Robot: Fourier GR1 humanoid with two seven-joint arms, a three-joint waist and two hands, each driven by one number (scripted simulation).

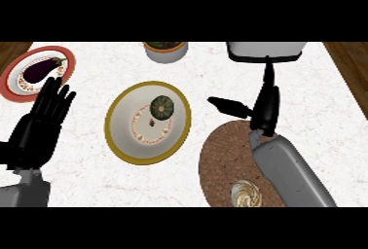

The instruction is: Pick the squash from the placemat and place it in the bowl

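Note:
The squash (162,106) is small, round and dark green. It lies inside the yellow-rimmed white bowl (114,127) at the counter's middle, toward the bowl's upper right side. My right hand (265,111) is open to the right of the bowl, above the far edge of the round brown placemat (219,160). Its fingers point straight away from me, its thumb sticks out to the left, and nothing is in it. My left hand (42,121) rests open at the left edge, fingers up, apart from the bowl.
A red-rimmed plate (16,73) with an eggplant (42,68) sits at the back left. A grey pot (166,51) stands at the back centre, and a white and black appliance (265,51) at the back right. A pale swirled object (247,193) lies on the placemat's near part.

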